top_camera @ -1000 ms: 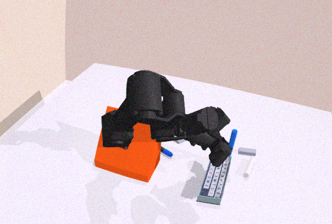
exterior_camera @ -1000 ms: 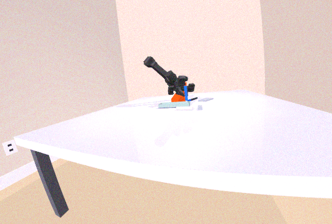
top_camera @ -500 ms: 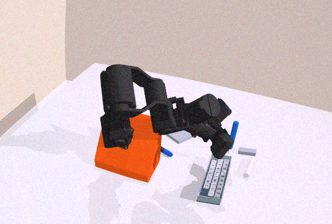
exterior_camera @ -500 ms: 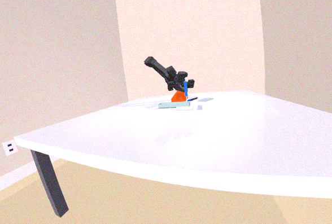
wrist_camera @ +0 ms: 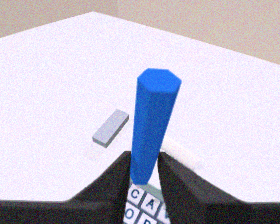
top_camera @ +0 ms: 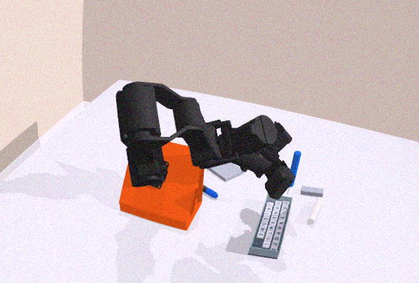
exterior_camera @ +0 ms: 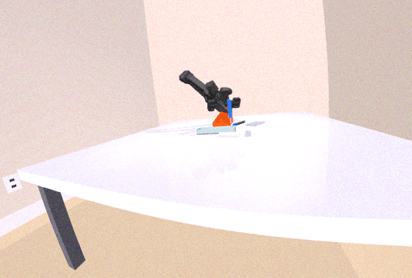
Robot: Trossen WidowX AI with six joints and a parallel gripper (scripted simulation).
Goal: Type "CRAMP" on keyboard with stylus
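My gripper (top_camera: pixel 292 180) (wrist_camera: pixel 144 157) is shut on the blue stylus (top_camera: pixel 296 164) (exterior_camera: pixel 229 108) (wrist_camera: pixel 155 115), which stands nearly upright with its thin pale tip down. The keyboard (top_camera: pixel 263 251) (exterior_camera: pixel 215 130) lies below, with rows of white letter keys. The stylus tip is near the keyboard's far end in the top view, and seems a little above it in the exterior view. In the wrist view the C key (wrist_camera: pixel 135 193) and the A key (wrist_camera: pixel 150 203) show just below the stylus, between the fingers. The fingers hide most of the other keys and the tip there.
A grey block (top_camera: pixel 312 192) (exterior_camera: pixel 248 133) (wrist_camera: pixel 111 128) and a white cylinder (top_camera: pixel 315 211) (wrist_camera: pixel 181 153) lie beside the keyboard. A blue and black pen (top_camera: pixel 211 192) (exterior_camera: pixel 239 123) lies by the orange base (top_camera: pixel 153 204) (exterior_camera: pixel 221 120). A flat grey pad (top_camera: pixel 228 172) (exterior_camera: pixel 256 123) lies behind the arm.
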